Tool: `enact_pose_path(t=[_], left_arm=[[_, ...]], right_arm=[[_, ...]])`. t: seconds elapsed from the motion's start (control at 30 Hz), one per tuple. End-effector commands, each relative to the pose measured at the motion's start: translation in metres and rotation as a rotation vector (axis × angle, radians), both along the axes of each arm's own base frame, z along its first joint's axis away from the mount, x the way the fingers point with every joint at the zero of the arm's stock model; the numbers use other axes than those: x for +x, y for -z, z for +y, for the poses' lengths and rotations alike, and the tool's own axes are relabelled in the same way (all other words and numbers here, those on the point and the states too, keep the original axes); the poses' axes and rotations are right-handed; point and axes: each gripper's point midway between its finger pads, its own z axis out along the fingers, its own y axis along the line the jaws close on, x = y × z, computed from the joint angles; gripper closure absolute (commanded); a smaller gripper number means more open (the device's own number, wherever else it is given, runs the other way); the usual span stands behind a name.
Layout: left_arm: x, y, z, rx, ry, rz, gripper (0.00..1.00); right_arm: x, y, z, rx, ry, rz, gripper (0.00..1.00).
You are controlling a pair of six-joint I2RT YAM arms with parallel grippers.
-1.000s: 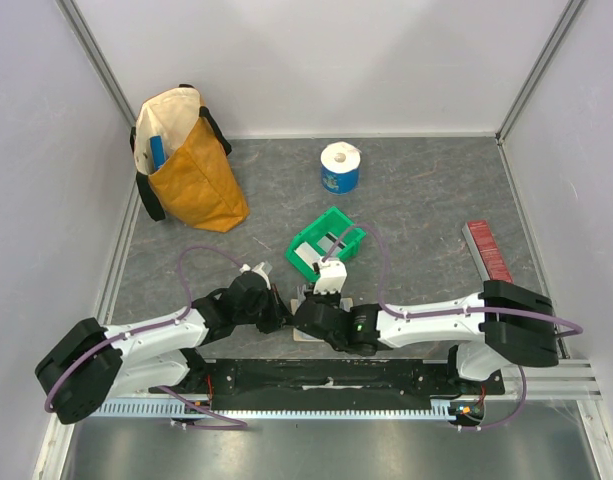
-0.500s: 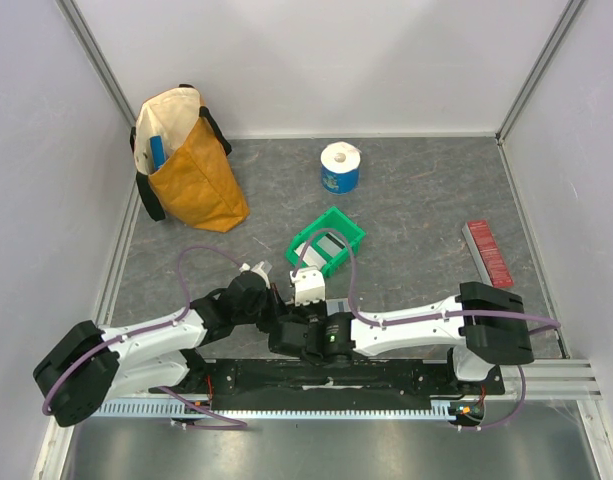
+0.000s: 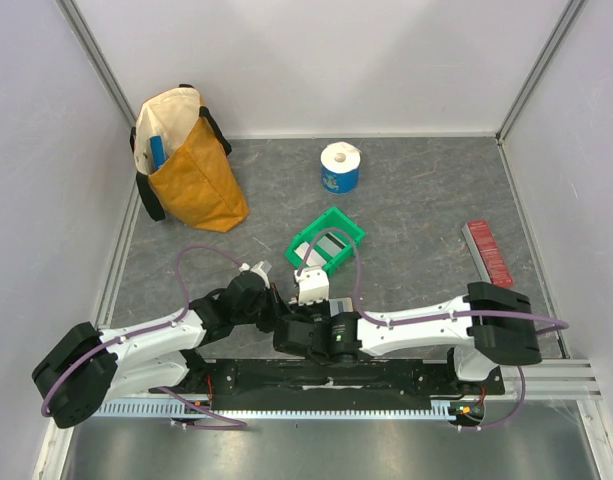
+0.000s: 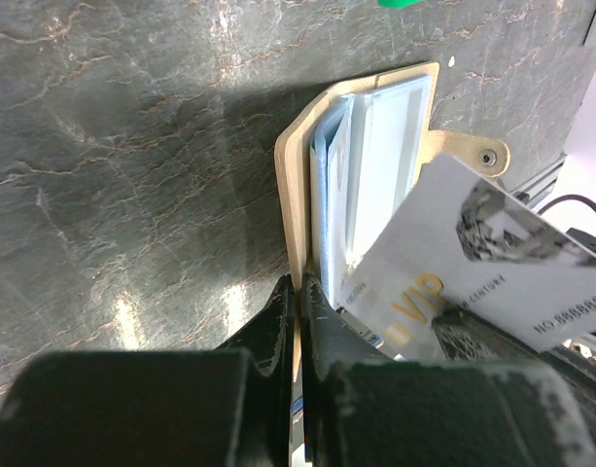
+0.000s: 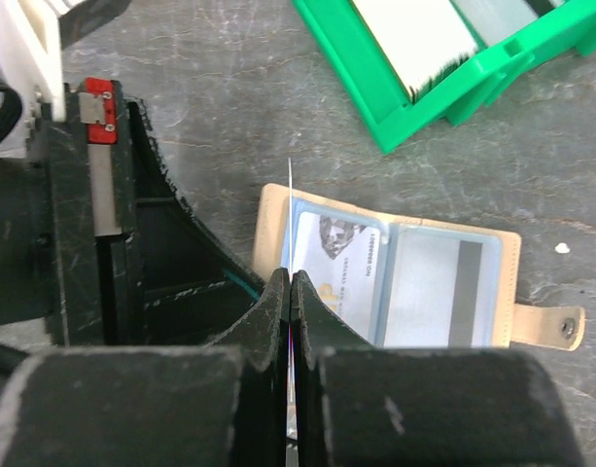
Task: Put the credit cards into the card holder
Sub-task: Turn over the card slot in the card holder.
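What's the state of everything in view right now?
card holder: open, on the table
left gripper: shut on card holder's cover edge
right gripper: shut on VIP card
VIP card: tilted, above the holder's pockets
green bin: upright, cards inside
orange bag: upright, top open
paper roll: standing on end

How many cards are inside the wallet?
2 show: a picture card in the holder's pocket far from the tab, a striped card beside the tab. More may hide.
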Motion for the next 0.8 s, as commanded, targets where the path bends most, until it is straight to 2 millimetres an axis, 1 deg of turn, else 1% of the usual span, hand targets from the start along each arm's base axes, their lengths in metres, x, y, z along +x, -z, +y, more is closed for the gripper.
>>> enact_pose_path(t=[0.0,0.13,0.3,0.37,0.63,0.77], left_arm=[[0.004,-0.008,-0.003,-0.026,-0.014,-0.012,0.98],[0.004,-0.008,-0.004,-0.028,-0.013,-0.012,0.98],[0.005,-0.01,-0.004,-0.031,-0.015,-0.015,0.98],[0.005,-0.01,-0.004,-0.03,-0.015,-0.014,0.98],[0.004,-0.007,-0.002,-0.022,-0.019,-0.009,0.98],[0.003,-0.005,-0.002,-0.017,-0.018,-0.005,0.98]], right_arm=[[0.001,-0.026,0.015,0.196,-0.018,0.027,1.0],[0.005,-0.023,0.014,0.206,-0.013,0.043,1.0],[0.004,-0.012,0.015,0.198,-0.017,0.061,1.0],[0.005,-0.01,0.012,0.189,-0.011,0.06,1.0],[0.008,-0.023,0.007,0.22,0.002,0.04,1.0],[0.014,-0.02,-0.001,0.226,0.03,0.04,1.0]])
